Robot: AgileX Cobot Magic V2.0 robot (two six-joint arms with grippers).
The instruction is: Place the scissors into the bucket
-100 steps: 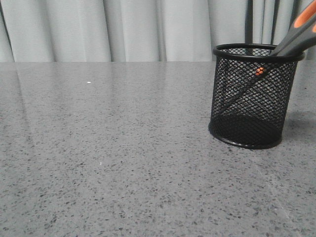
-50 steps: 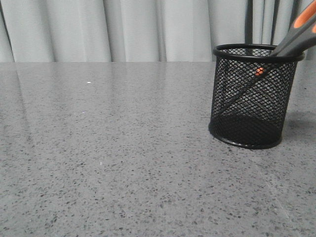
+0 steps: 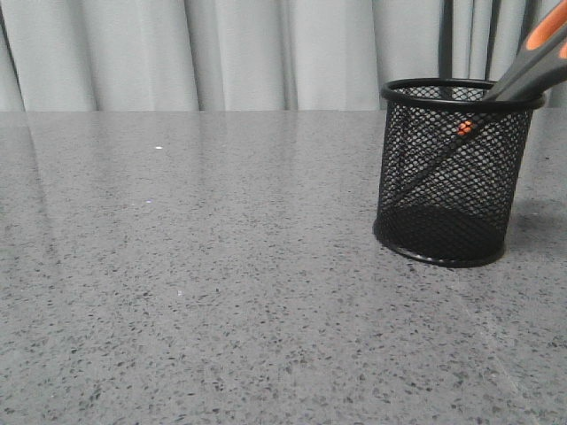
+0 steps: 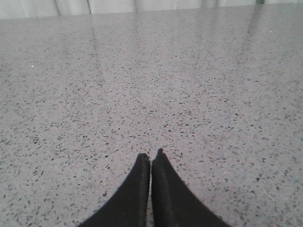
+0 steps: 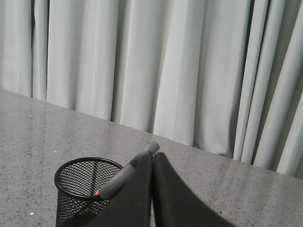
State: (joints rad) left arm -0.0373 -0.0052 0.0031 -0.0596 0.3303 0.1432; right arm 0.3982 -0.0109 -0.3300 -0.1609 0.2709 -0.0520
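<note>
scissors: blades down inside the bucket, handles leaning on its rim because they're taller.
left tool: pressed together, empty, over bare tabletop.
right tool: pressed together, empty, back from the bucket and off to its side.

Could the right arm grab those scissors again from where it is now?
Probably yes. The right end effector hangs short of the bucket and off to its side, the scissors' handles stick out over the rim, and nothing lies between. Its fingers are shut, though, so it would need to open first.

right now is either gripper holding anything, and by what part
Nothing is held. Left gripper and right gripper are both shut and empty; the scissors lean in the mesh cup.
</note>
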